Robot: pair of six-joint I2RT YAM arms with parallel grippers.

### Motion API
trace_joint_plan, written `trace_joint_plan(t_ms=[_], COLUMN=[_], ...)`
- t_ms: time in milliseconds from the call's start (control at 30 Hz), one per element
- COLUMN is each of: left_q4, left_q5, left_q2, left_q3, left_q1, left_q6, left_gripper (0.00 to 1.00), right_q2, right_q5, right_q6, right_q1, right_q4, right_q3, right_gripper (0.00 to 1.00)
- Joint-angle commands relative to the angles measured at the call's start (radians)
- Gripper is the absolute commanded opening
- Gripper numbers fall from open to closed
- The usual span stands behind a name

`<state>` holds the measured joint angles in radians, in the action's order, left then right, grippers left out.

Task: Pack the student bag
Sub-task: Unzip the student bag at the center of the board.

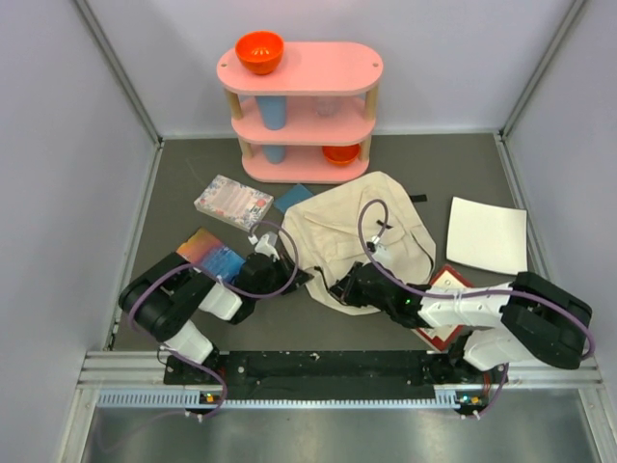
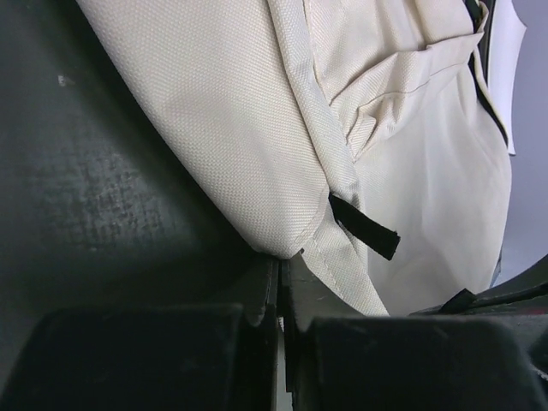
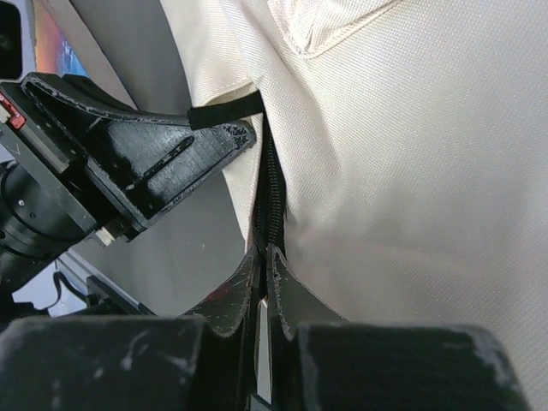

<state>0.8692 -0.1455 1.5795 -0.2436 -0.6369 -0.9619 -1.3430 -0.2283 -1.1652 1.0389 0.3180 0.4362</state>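
L gripper [image 2: 279,272] is clamped shut, fingertips pressed together on the seam edge at the near-left corner of the student bag [image 1: 371,236]. A short black tab [image 2: 366,229] sticks out of the cloth just beside that pinch, not in my grip as far as the L wrist cam shows. R gripper [image 3: 264,261] is clenched too, tips nipping the bag right where the black zipper [image 3: 271,197] runs down into them. From the R wrist cam I see my other gripper's tip v. near, at the same edge of cloth. So both are on the bag's near-left side, close together but apart. The bag lies flat and a bit crumpled mid-table [image 1: 183,183], cream cloth up, black straps poking out at its far-right side. Can't tell if the main compartment is open. Left of the bag: a colourful book [image 1: 209,253] by my L arm, a patterned box [image 1: 232,201] farther back, and a blue card [image 1: 293,197] touching the bag's far-left edge. Right of it, a white sheet [image 1: 487,234] lies apart, and a red-edged book [image 1: 445,282] lies partly under my R arm. At the back stands a pink shelf [image 1: 301,68]: orange bowl [image 1: 259,51] on top, blue cup [image 1: 273,113] on the mid level, another orange bowl [image 1: 340,153] on the lowest.
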Motion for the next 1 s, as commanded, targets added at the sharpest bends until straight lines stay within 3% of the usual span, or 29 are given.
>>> trace_joint_plan(t_ms=[0,267,433,667,900,933,967], left_q4=[0.108,0.182,0.119,-0.119,-0.467,-0.479,-0.481], left_q5=[-0.012,0.009,0.064,0.167,0.244,0.216,0.202], left_q2=[0.074,0.102,0.041,-0.168,-0.34,-0.369,-0.384], left_q3=[0.018,0.044,0.053,0.026,-0.077,-0.076,-0.071], left_q1=[-0.003,0.0,-0.001,0.008,0.008,0.008,0.008], left_q6=[-0.023,-0.031,-0.003,0.069,0.215,0.244,0.253], left_gripper=[0.0,0.0,0.0,0.0,0.0,0.19,0.32], right_q2=[0.068,0.231,0.327,0.455,0.493,0.487,0.478], right_q5=[-0.006,-0.12,-0.131,-0.16,-0.169,-0.169,-0.167], right_q6=[0.028,0.059,0.068,0.068,0.14,0.148,0.154], right_q1=[0.018,0.07,0.078,0.084,0.085,0.085,0.085], right_q4=[-0.054,-0.272,-0.362,-0.47,-0.474,-0.468,-0.459], right_q3=[-0.005,-0.007,-0.036,-0.094,-0.064,-0.054,-0.039], right_gripper=[0.0,0.0,0.0,0.0,0.0,0.0,0.0])
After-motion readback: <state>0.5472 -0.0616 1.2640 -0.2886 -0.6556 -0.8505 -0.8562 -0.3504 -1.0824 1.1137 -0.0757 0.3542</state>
